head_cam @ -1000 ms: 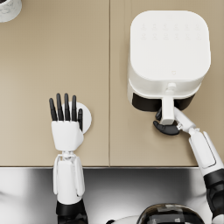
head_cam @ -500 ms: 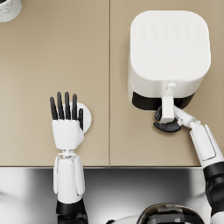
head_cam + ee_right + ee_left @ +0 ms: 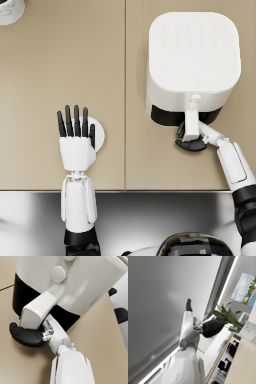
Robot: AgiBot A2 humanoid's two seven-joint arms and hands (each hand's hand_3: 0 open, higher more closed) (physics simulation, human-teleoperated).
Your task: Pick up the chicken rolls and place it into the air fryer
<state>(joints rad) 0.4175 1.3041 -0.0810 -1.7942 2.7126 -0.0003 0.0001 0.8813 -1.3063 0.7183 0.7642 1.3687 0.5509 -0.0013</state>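
Observation:
No chicken rolls show in any view. The white air fryer point(image 3: 192, 55) stands at the right of the tan counter, its black drawer point(image 3: 165, 115) showing a little at the front. My right hand point(image 3: 190, 144) grips the white drawer handle point(image 3: 191, 122) from below; the right wrist view shows the same right hand point(image 3: 25, 336) wrapped under the handle point(image 3: 37, 308). My left hand point(image 3: 76, 142) hovers flat, fingers spread, over a small white plate point(image 3: 99, 132) and hides most of it. The left wrist view shows the left hand point(image 3: 203, 327) holding nothing.
A marbled white pot point(image 3: 10, 10) sits at the counter's far left corner. A seam point(image 3: 125, 75) runs down the counter's middle. The counter's front edge point(image 3: 150, 190) meets a grey metal strip near my arms.
My right forearm has barely moved while the hand stays on the handle. The left hand and the air fryer have not moved.

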